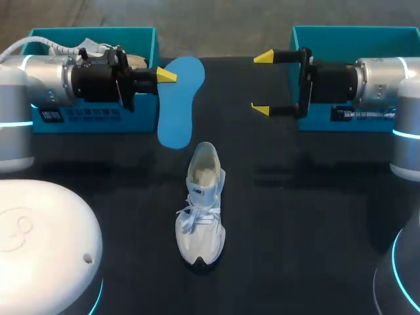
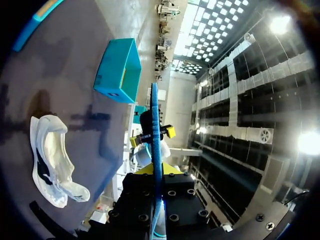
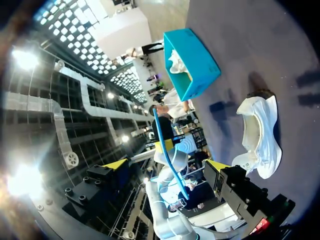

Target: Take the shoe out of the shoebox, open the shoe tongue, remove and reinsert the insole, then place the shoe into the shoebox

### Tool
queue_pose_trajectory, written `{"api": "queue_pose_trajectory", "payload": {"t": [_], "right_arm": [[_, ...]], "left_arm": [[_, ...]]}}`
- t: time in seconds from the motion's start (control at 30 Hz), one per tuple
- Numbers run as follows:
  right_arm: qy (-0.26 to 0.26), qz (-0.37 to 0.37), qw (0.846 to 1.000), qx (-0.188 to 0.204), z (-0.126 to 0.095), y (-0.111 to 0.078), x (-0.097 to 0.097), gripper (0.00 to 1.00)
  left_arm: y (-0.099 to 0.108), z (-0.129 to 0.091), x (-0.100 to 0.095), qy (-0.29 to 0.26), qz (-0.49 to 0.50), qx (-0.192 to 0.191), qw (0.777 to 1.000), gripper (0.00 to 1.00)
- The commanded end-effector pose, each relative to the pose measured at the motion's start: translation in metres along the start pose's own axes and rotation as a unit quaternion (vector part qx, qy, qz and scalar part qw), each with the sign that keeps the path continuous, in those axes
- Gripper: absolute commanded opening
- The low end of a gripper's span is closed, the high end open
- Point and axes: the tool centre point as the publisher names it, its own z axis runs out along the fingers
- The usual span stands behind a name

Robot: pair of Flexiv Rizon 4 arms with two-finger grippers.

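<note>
Head view showed the left gripper [image 1: 165, 76] clamped on one long edge of the blue insole [image 1: 178, 105], near its broad end. The insole was held in the air, just beside the left shoebox [image 1: 92, 33], its narrow end pointing toward the shoe [image 1: 200, 213]. It did not touch the table [image 1: 295, 216]. The white shoe stood upright on the dark table, well apart from both grippers, heel nearest the insole and toe toward the robot. The right gripper [image 1: 262, 83] hung in front of the right shoebox [image 1: 354, 29], facing the insole from the other side, fingers spread wide with nothing between them. Left wrist view showed the insole [image 2: 155, 125] edge-on, running straight out from between its own fingers toward the right gripper, with the shoe off to one side on the table.
</note>
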Motion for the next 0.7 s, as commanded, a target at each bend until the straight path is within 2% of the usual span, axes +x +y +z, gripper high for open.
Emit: {"api": "queue_pose_trajectory", "payload": {"t": [0.03, 0.53, 0.6, 0.67, 0.7], "right_arm": [[-0.002, 0.001, 1.0, 0.0, 0.0, 0.0, 0.0, 1.0], [-0.002, 0.001, 1.0, 0.0, 0.0, 0.0, 0.0, 1.0], [-0.036, 0.0, 0.999, 0.003, 0.002, 0.001, 0.011, 1.0], [-0.117, 0.01, 0.993, 0.001, 0.006, -0.005, 0.031, 1.0], [-0.126, 0.012, 0.992, 0.0, 0.007, -0.006, 0.033, 1.0]], "left_arm": [[-0.007, 0.005, -0.004, 0.003, 0.002, 0.0, 1.0, 0.0], [-0.007, 0.005, -0.004, 0.003, 0.002, 0.0, 1.0, 0.0], [-0.007, 0.005, -0.004, 0.003, 0.002, 0.0, 1.0, 0.0], [-0.007, 0.005, -0.004, 0.003, 0.002, 0.0, 1.0, 0.0], [-0.007, 0.005, -0.004, 0.003, 0.002, 0.0, 1.0, 0.0]]}}
